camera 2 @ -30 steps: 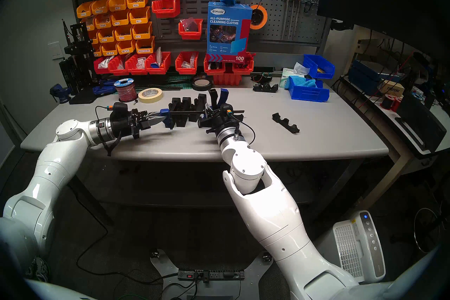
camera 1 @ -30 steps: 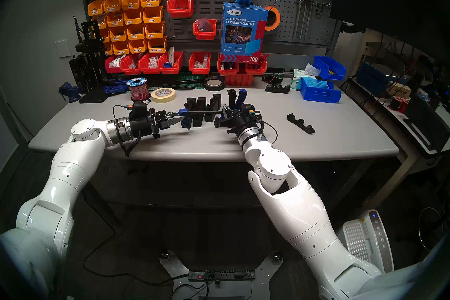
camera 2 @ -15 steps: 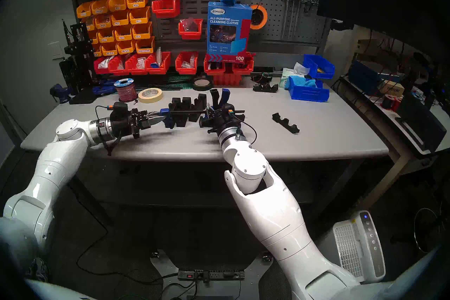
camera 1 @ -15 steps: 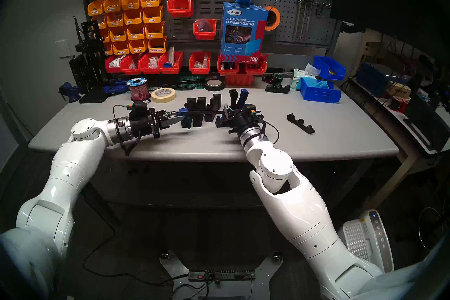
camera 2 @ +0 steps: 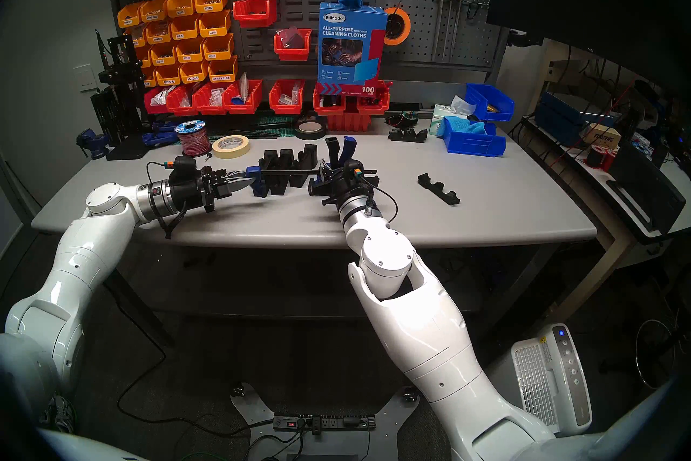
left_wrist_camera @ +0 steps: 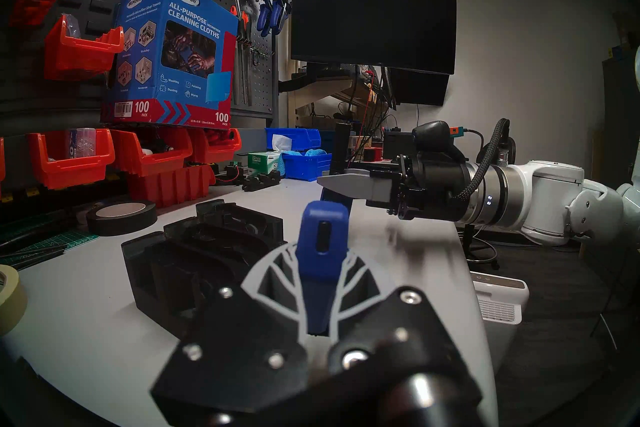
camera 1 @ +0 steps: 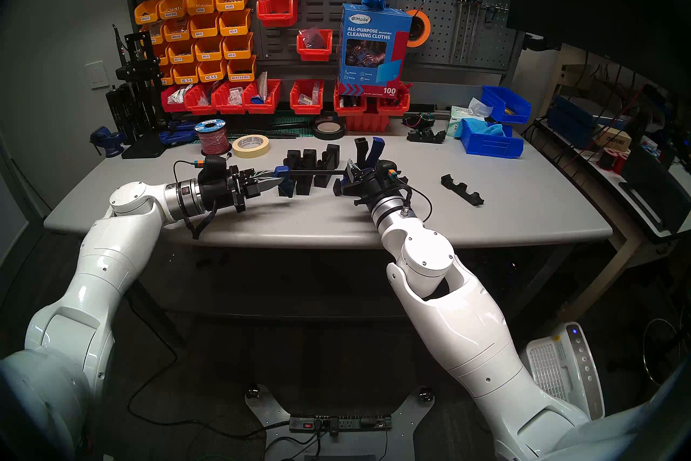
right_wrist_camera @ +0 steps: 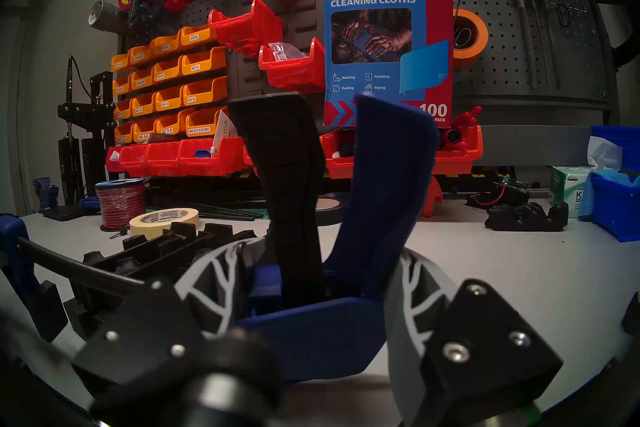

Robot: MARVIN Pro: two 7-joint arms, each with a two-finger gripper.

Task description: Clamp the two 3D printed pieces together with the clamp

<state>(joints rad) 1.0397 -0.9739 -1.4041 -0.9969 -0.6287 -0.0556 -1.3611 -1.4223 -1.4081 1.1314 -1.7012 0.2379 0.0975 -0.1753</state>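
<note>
Your grey table (camera 1: 523, 209) carries the two black printed pieces (camera 1: 310, 168) mid-surface — masking tape (camera 1: 250, 146), a wire spool (camera 1: 213, 136), black tape (camera 1: 329, 129), blue bins (camera 1: 490, 142) and a notched strip (camera 1: 461, 190), perhaps plastic, around them.

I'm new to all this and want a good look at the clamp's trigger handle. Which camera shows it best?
The right wrist view: the trigger handle fills the frame, its black and blue levers standing upright between the right gripper's fingers. Both head views show it small. The left wrist view shows only a dark sliver of it behind the right gripper.
</note>
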